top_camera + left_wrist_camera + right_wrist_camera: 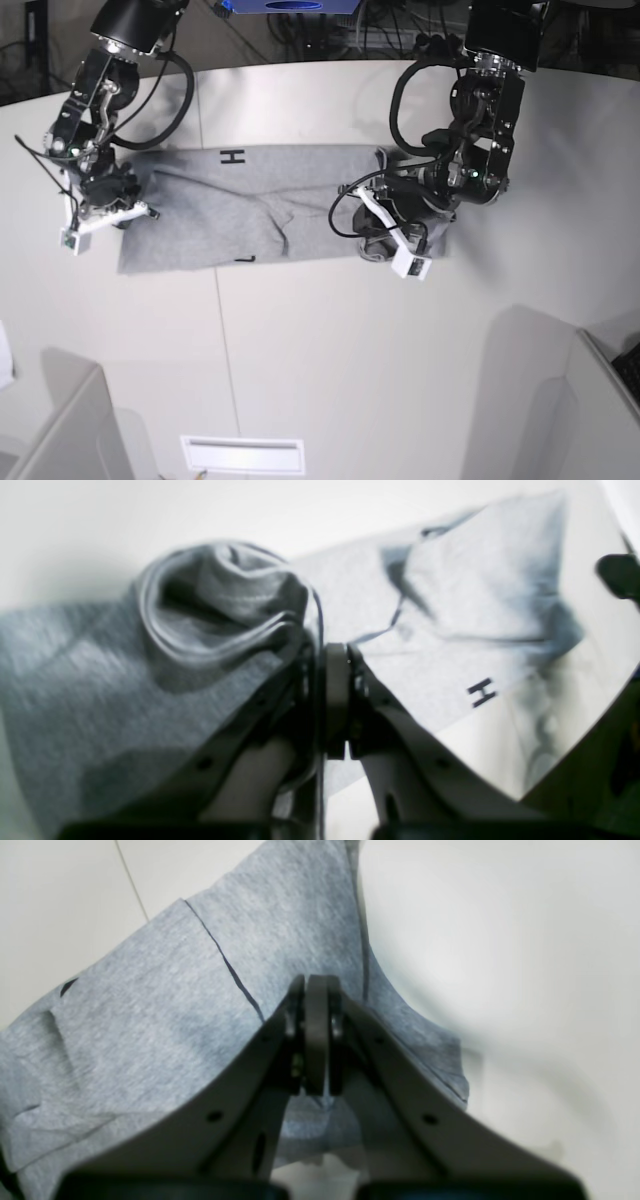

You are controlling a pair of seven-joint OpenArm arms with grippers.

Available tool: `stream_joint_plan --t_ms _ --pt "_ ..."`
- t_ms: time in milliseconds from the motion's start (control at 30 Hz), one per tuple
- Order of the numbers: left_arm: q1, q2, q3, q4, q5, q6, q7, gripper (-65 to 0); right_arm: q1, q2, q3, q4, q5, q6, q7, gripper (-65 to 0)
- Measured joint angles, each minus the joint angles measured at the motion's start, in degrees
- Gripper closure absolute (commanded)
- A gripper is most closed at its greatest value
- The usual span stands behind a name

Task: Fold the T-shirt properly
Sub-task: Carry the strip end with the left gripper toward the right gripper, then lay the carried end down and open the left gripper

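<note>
T-shirt [250, 205], grey and soft, lies spread in a long band across the white surface [330, 340], between the two robot arms. One black letter H [233, 156] shows near its far edge. A little dark mark shows near the near edge, but it is too small to read.

The left claw [336, 652] is at one end of the shirt, the right end in the base view. Its two sides are squeezed together on the cloth. From the left wrist view, grey cloth is bunched up in a round, rolled lump just beside the tips, and the rest of the shirt stretches away flat, with the H on it.

The right claw [315, 985] is at the other end of the shirt, the left end in the base view. Its two sides are pressed tight together too. Grey cloth lies all around the tips and under them, and a thin dark fold line runs up to them. It looks pinched on the shirt's edge, with bare surface just beside it.

Both arms bend down low over the surface, well apart from each other.
</note>
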Motion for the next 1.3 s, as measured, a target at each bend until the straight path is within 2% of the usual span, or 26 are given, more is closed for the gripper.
stream_joint_plan --t_ms 400,633,1033,1300 --pt "-2.01 5.90 1.77 -1.90 0.02 0.22 -0.04 0.0 0.00 0.00 0.35 -0.02 -0.04 0.00 0.00 0.0" --pt "-2.12 5.97 6.51 -1.99 -0.15 1.33 -0.04 0.0 0.02 0.00 0.31 0.00 -0.04 0.00 0.00 0.0" --pt "-3.85 10.54 6.62 -7.13 -0.24 1.31 -0.35 0.0 0.15 0.02 0.28 -0.02 -0.04 0.00 0.00 0.0" --pt "-5.42 11.56 6.51 -11.47 -0.13 1.36 -0.42 0.0 -0.02 0.00 0.33 -0.02 -0.02 0.00 0.00 0.0"
